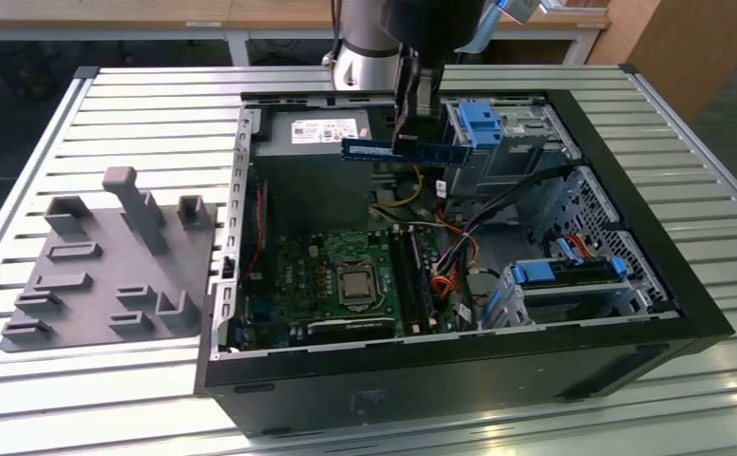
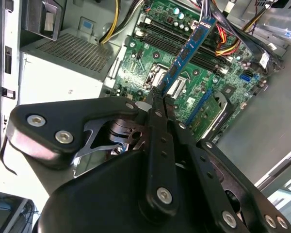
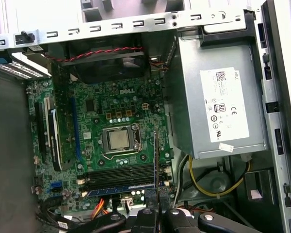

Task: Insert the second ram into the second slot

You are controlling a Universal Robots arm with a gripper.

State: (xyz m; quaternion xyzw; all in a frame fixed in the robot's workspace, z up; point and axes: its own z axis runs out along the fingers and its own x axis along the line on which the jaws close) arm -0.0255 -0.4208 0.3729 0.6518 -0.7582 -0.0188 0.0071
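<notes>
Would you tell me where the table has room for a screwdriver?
Bare slats run from the grey fixture to the far edge, on the exterior view's left of the case. Inside is crowded: cables, with the gripper holding the second ram above.

Grey moulded block [image 1: 103, 266], perhaps a parts holder, on slatted metal table [image 1: 153, 104]; silver power supply [image 3: 218, 97].

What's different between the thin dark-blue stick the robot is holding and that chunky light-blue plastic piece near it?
The thin dark-blue circuit-board stick is flat, carries a white label and hangs level above the open black computer case, clamped in the gripper. The chunky light-blue plastic piece is paler, thicker and sits mounted on the grey metal drive cage. Both are blue.
</notes>
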